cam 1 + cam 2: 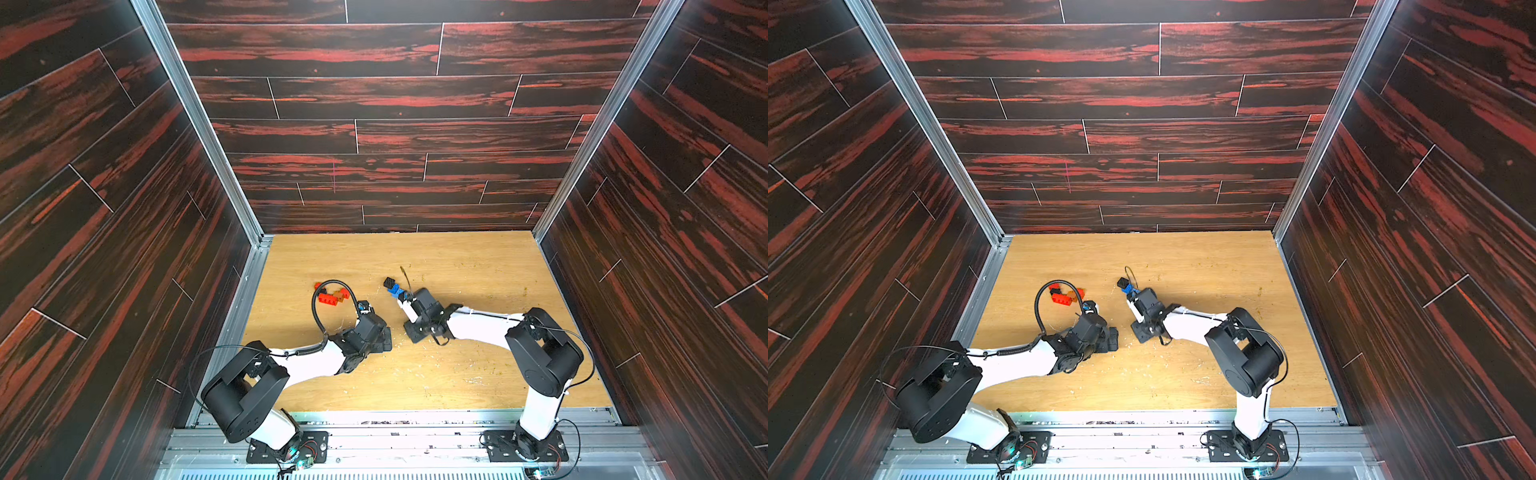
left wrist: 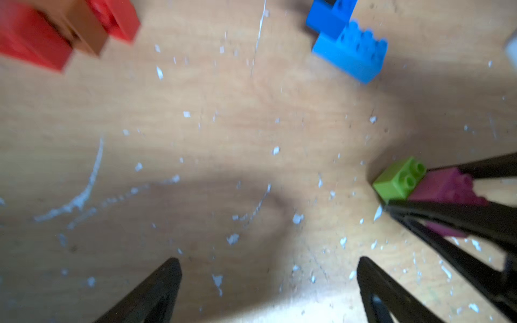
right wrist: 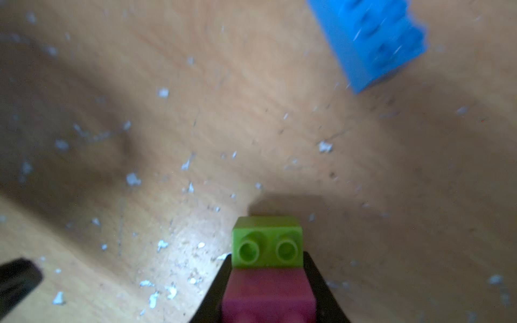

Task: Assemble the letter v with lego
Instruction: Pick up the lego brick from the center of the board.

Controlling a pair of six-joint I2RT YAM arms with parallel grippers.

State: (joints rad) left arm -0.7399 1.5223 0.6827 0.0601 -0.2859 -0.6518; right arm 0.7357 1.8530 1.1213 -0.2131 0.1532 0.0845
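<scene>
Robot lab enclosure, 2 arms (image 1: 311, 365) mounted on aluminium rail (image 1: 415, 440), wood-pattern walls (image 1: 395, 95), scuffed wooden tabletop (image 1: 457, 266)

We see a lime-green brick (image 3: 267, 243) and a magenta-pink brick (image 3: 268, 293). The long brick (image 2: 349, 53) is light blue, and the blue brick (image 2: 330, 16) is a darker shade. We also count a large red brick (image 2: 30, 39), an orange-brown brick (image 2: 86, 33), a small red brick (image 2: 120, 16) and a black brick (image 1: 389, 283). The table (image 1: 457, 266) shows pale oak grain flecked with white specks. The walls (image 1: 374, 104) carry dark planks streaked with red. The left arm (image 1: 309, 365) and right arm (image 1: 478, 322) are white with black joints.
</scene>
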